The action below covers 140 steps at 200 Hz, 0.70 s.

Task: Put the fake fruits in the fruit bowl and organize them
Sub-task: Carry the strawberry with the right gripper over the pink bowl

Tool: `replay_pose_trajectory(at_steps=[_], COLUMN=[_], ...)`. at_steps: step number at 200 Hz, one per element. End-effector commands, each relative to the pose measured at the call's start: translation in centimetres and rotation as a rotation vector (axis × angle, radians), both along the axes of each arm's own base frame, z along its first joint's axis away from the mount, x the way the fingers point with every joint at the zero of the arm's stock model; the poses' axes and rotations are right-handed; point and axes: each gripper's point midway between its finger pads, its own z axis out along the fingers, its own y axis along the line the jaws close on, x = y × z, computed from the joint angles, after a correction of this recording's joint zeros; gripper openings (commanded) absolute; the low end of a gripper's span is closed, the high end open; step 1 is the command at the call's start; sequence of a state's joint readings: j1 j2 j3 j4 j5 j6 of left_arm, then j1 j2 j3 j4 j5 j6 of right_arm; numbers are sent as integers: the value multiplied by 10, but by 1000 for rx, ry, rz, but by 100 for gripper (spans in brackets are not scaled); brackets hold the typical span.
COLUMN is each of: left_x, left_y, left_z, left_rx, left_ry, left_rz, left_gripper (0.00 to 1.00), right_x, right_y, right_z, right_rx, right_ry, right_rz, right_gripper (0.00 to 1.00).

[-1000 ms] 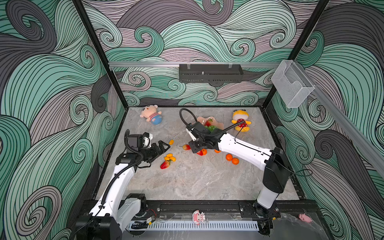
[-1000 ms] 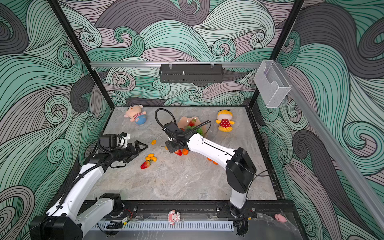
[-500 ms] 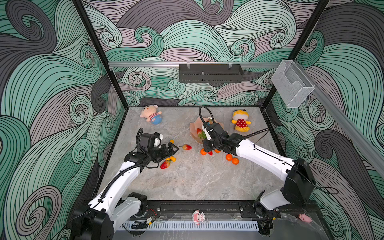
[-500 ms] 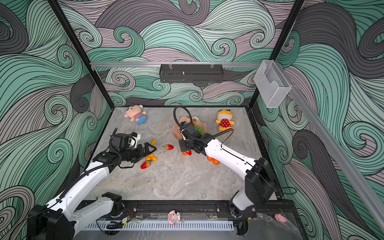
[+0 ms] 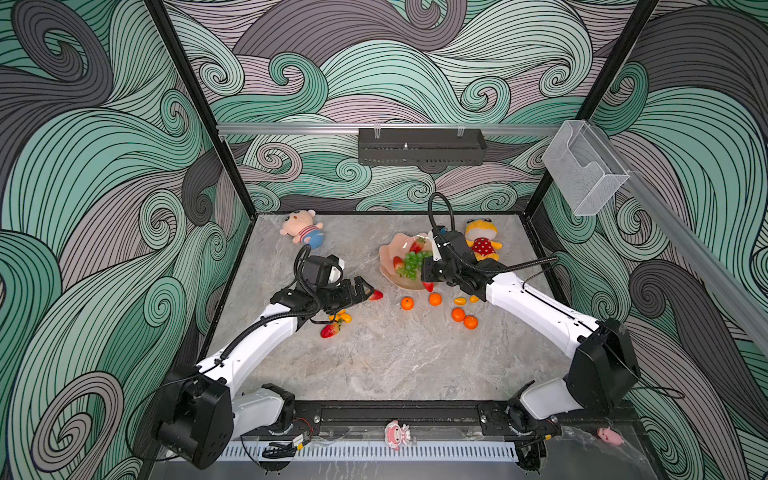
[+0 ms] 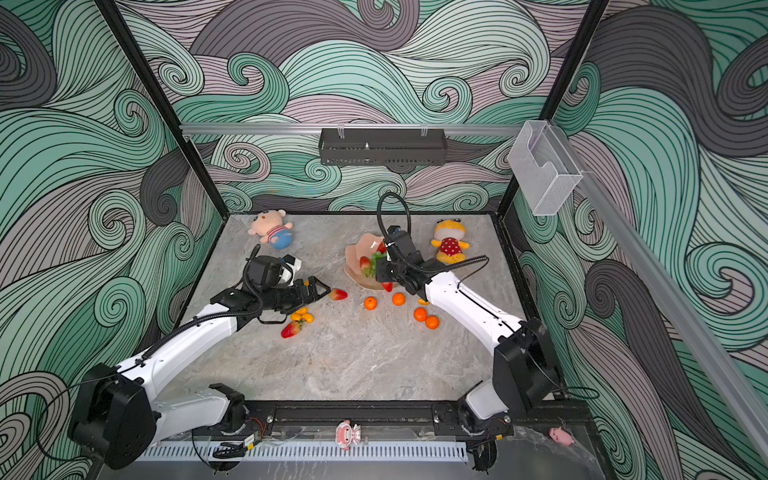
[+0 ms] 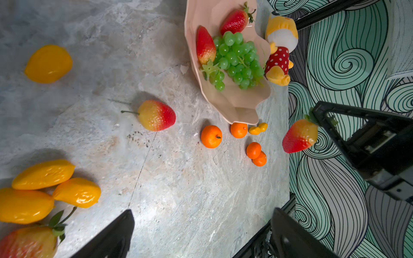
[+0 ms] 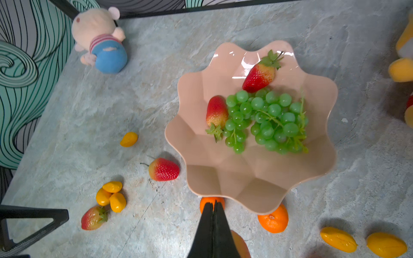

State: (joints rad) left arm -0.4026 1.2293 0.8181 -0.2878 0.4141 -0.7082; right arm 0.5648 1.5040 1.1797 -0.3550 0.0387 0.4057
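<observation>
My right gripper (image 5: 428,279) is pinched shut on a strawberry (image 5: 428,286), seemingly by its leafy cap, at the lower rim of the bowl (image 5: 388,249), centre-right. Light, slick plastic; my left gripper (image 5: 363,291) gapes empty.

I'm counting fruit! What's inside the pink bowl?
Inside the fruit bowl you can see a green grape bunch, with one strawberry and another strawberry beside it. The rest of the bowl looks bare. Anything under the grapes is covered, so it can't be seen.
</observation>
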Motion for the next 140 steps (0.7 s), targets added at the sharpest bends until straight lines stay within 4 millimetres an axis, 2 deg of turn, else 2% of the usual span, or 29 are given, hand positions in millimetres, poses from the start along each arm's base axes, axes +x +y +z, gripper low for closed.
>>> replay_pose_trajectory(at_steps=[1,65,68,82,140], left_x=[21,57,60,67,94], left_y=[-11,-36,-37,-40,-49], left_z=[20,37,29,28,31], left_rx=[-14,-58,-51,-48,-69], left_ry=[-76,-137,-120,-123,-183], left_rz=[-4,-41,-42,-43,-24], left_gripper=[99,99,99,99,99], right_x=[21,70,72,83,126], right_y=[1,-5,-5,-5,-9], right_z=[9,2,2,3,-27], right_rx=[22,-90,-100,-158,-381], right_ry=[-36,-140,-146,-177,-151], right_rz=[10,161,170,200,237], right_gripper=[0,0,0,0,0])
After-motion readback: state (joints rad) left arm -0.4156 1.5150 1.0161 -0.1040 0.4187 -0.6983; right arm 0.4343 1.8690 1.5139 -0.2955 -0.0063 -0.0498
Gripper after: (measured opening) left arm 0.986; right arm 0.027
